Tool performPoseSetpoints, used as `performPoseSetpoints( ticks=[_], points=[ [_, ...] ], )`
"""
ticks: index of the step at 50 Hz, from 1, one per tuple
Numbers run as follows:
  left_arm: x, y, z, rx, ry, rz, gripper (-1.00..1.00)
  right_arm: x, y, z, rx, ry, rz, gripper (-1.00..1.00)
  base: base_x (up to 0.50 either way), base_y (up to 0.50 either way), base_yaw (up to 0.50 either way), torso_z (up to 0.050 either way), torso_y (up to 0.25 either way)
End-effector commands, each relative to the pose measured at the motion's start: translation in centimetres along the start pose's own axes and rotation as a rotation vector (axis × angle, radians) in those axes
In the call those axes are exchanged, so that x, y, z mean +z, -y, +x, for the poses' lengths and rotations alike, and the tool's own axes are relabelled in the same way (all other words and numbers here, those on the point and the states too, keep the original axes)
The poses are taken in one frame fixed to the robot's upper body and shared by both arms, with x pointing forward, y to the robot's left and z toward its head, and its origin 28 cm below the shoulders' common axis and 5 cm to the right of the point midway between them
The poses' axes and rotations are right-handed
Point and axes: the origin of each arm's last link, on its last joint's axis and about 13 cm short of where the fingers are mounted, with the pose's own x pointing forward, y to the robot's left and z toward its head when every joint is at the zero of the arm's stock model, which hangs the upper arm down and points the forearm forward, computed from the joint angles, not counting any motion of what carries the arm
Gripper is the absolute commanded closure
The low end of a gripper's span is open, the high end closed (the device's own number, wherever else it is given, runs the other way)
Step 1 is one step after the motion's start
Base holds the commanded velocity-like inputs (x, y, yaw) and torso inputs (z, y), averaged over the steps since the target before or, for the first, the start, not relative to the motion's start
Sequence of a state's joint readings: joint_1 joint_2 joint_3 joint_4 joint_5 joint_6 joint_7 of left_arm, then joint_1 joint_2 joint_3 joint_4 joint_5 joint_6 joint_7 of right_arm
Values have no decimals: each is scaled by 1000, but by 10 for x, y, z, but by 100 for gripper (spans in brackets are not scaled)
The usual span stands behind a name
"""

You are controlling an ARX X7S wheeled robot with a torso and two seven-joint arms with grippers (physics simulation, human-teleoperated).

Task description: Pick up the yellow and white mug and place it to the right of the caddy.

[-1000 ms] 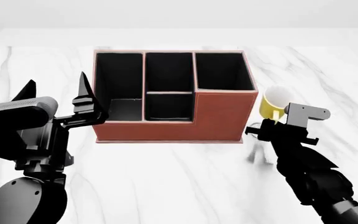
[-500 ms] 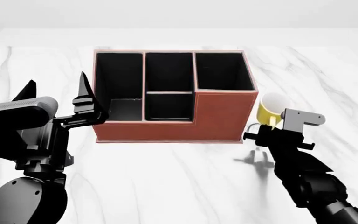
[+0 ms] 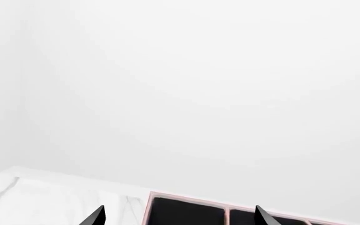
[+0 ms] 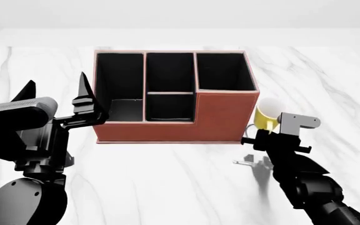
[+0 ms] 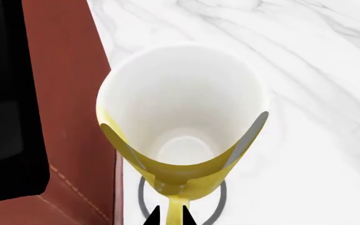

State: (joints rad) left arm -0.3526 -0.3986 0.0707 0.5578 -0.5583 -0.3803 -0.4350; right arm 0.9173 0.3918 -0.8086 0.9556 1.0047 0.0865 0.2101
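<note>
The yellow and white mug [image 4: 265, 115] hangs just right of the reddish-brown caddy [image 4: 176, 123], close to its right wall, with its shadow on the table beneath. My right gripper [image 4: 269, 130] is shut on the mug's yellow handle. In the right wrist view the mug [image 5: 183, 112] shows its white inside, the two black fingertips pinch the handle [image 5: 169, 213], and the caddy's wall [image 5: 64, 93] is beside it. My left gripper [image 4: 55, 91] is open and empty, raised left of the caddy; its wrist view shows the caddy's top rim [image 3: 186, 200] between the spread fingertips.
The white marble table [image 4: 186, 178] stretches around the caddy, with bare surface in front and to the right [image 4: 330, 93]. The left arm's bulk [image 4: 24, 140] sits at the front left.
My right gripper has carried the mug left and lower, closer to the caddy's right wall; its shadow shifted left. The left arm has not moved.
</note>
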Motion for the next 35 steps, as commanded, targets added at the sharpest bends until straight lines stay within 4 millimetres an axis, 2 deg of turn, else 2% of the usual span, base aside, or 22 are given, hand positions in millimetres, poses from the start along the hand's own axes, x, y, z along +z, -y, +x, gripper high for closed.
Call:
performPoseSetpoints(
  ticks=[1, 35],
  points=[
    [1, 0, 0, 0, 1, -1, -100, 0, -1, 3, 8, 5, -23, 100, 0, 0, 0, 0, 0],
    [1, 1, 0, -2, 2, 1, -100, -16, 1, 7, -1, -39, -11, 100, 0, 0, 0, 0, 1]
  ],
)
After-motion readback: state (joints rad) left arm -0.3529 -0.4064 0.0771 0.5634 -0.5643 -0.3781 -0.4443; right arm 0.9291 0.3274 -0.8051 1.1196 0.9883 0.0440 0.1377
